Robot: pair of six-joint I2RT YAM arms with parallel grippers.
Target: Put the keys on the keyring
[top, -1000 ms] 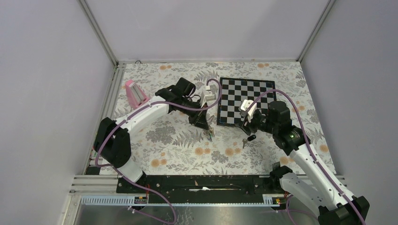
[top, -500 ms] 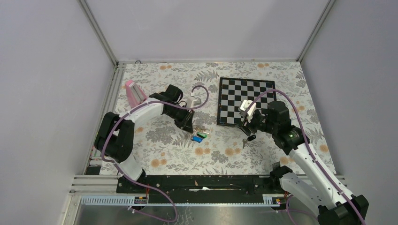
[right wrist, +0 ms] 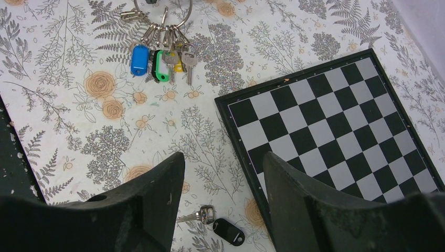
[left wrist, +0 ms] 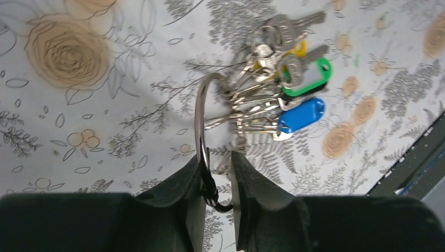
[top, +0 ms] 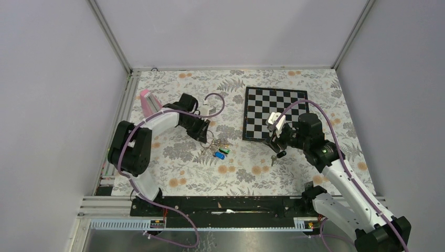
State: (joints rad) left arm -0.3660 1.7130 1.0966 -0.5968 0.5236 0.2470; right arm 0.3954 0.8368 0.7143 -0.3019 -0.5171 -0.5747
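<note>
We look down on a desk (top: 189,173) with a floral-patterned surface. A black-and-white chessboard (top: 262,105) lies flat on it. Left of the chessboard's near corner lies the keyring (top: 216,150), its green, yellow and blue tags bunched together. Just off the chessboard's near edge lie a silver key and a black tag, close together. Well left of the chessboard stands a pink object (top: 151,103).
</note>
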